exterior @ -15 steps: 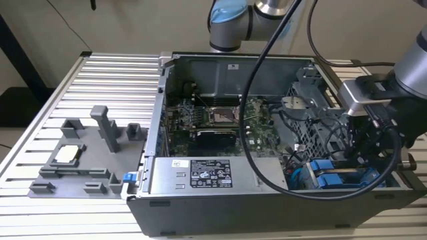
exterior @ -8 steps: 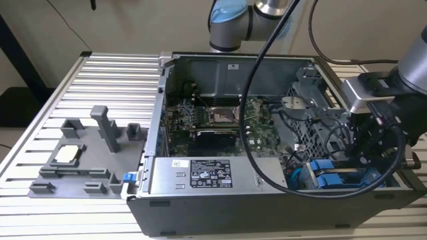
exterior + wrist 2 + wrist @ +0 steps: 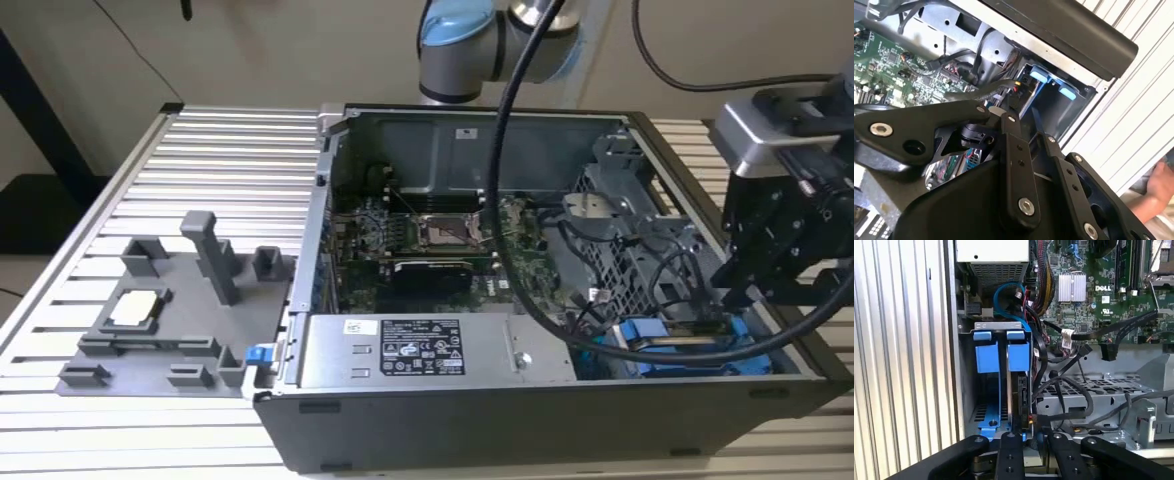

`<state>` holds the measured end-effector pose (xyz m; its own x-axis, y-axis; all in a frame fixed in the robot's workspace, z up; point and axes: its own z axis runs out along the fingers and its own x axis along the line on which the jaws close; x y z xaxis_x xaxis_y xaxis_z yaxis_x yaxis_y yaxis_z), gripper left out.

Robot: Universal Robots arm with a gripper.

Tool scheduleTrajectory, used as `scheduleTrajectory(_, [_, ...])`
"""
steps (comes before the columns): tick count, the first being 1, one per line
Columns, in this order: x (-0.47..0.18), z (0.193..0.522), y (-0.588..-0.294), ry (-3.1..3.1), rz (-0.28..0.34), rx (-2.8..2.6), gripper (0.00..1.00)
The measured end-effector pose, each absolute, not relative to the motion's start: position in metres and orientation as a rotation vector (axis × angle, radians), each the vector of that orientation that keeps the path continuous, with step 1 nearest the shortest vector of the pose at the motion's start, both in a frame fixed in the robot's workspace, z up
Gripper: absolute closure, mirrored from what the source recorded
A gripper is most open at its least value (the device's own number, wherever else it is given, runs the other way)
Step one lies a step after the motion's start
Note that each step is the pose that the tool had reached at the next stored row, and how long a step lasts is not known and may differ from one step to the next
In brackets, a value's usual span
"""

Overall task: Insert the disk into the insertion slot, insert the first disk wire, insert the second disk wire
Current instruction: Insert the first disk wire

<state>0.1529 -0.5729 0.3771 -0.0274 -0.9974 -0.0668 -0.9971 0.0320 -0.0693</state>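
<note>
Ribbed aluminium counter (image 3: 214, 150) carries an open computer case (image 3: 534, 420). Gripper (image 3: 1031, 437) hangs over the case corner at the exterior view's right, just beside one end of the disk (image 3: 1019, 390). Disk sits in the insertion slot (image 3: 985, 395), standing on edge in its blue carrier, next to a second blue carrier tab (image 3: 983, 352). Long axis runs straight away from the gripper toward the grey power-supply box (image 3: 400, 350), along the case wall. Black cables (image 3: 1064, 390) crowd the side of the disk. Jaws: part open; cannot tell whether holding anything.
</note>
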Motion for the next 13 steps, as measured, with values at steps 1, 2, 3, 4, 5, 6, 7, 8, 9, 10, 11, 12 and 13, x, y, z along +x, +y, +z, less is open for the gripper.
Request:
scheduleTrajectory(1, [0.153, 0.380, -0.573, 2.185, -0.005, -2.121, 0.73])
scheduleTrajectory(2, [0.153, 0.380, -0.573, 2.185, -0.005, -2.121, 0.73])
scheduleTrajectory(3, [0.153, 0.380, -0.573, 2.185, -0.005, -2.121, 0.73])
scheduleTrajectory(4, [0.153, 0.380, -0.573, 2.185, -0.005, -2.121, 0.73])
scheduleTrajectory(5, [0.153, 0.380, -0.573, 2.185, -0.005, -2.121, 0.73])
scheduleTrajectory(6, [0.153, 0.380, -0.572, 2.185, -0.005, -2.121, 0.73])
scheduleTrajectory(7, [0.153, 0.380, -0.571, 2.186, -0.005, -2.120, 0.73])
scheduleTrajectory(8, [0.153, 0.380, -0.569, 2.187, -0.005, -2.119, 0.73])
scheduleTrajectory(9, [0.153, 0.380, -0.567, 2.187, -0.005, -2.119, 0.73])
scheduleTrajectory(10, [0.152, 0.380, -0.565, 2.188, -0.005, -2.118, 0.73])
scheduleTrajectory(11, [0.152, 0.380, -0.563, 2.188, -0.005, -2.118, 0.73])
scheduleTrajectory(12, [0.152, 0.380, -0.561, 2.189, -0.005, -2.117, 0.73])
scheduleTrajectory(13, [0.152, 0.380, -0.559, 2.189, -0.005, -2.117, 0.73])
